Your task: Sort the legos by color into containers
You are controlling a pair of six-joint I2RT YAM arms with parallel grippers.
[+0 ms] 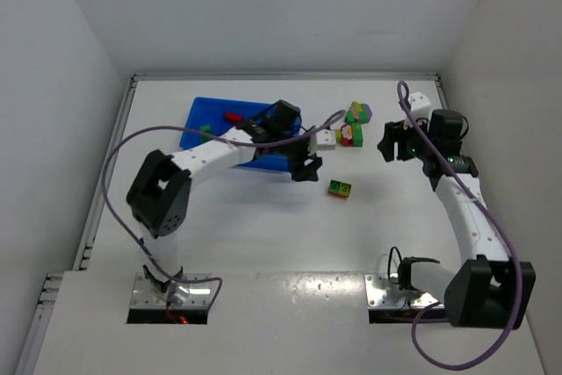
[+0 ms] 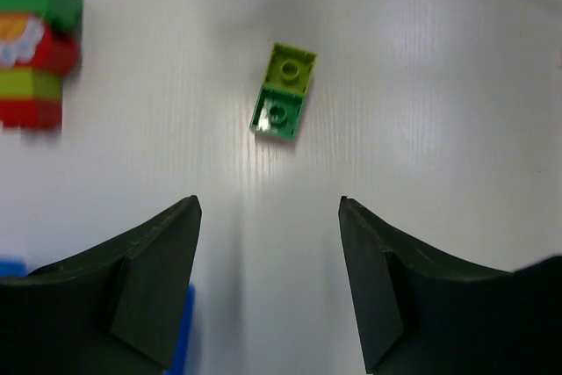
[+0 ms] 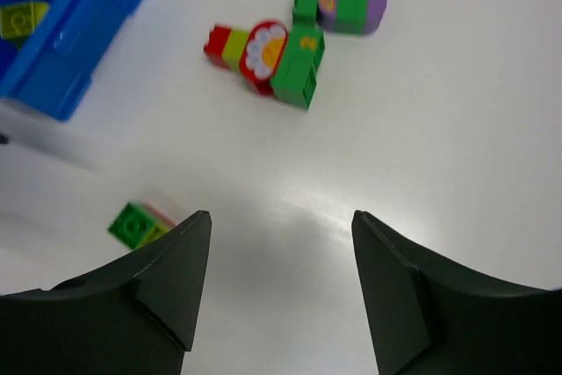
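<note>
The bench (image 1: 290, 243) is smooth white sheet, with a soft sheen. On it, the legos (image 2: 279, 114) are glossy moulded plastic, and so is the blue tray (image 3: 70, 32). The left claw (image 2: 269, 217) looks like matt dark plastic.

left pincer (image 2: 270, 204): tilted down, jaws parted; right pincer (image 3: 281, 217): tilted down, jaws parted

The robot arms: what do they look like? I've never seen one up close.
Both the left arm and right arm are white tubes joined by chunky black housings. A thin purple cable loops loosely along each. The left gripper and right gripper each end in two dark, wedge-shaped fingers.
</note>
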